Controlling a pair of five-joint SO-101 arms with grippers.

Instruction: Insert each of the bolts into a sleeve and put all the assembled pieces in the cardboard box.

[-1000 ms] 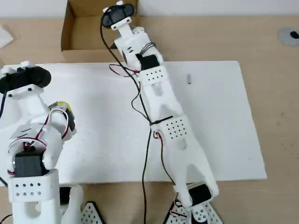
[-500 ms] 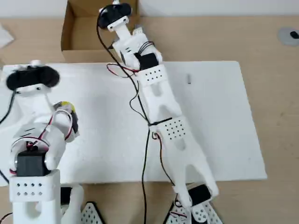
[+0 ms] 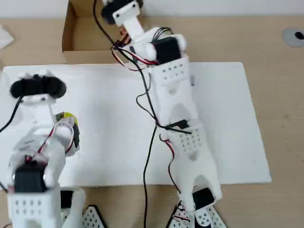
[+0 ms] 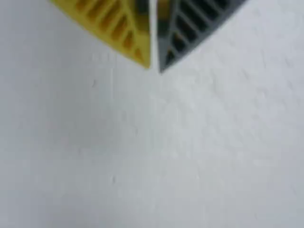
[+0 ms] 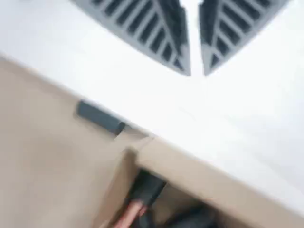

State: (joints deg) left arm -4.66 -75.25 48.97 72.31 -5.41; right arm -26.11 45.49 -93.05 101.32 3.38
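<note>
The left gripper hangs empty over the white board, jaws almost together, seemingly idle, while farther off the right gripper, jaws slightly apart and empty, hovers by the cardboard box, where finished pieces belong, with 1 dark piece lying just past its tips.

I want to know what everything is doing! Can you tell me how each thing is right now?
left tool: shut, holding nothing, above the white board.
right tool: a little open, holding nothing.
cardboard box: open at the top.
small dark piece: lying flat on the wooden table, nothing holding it.
</note>
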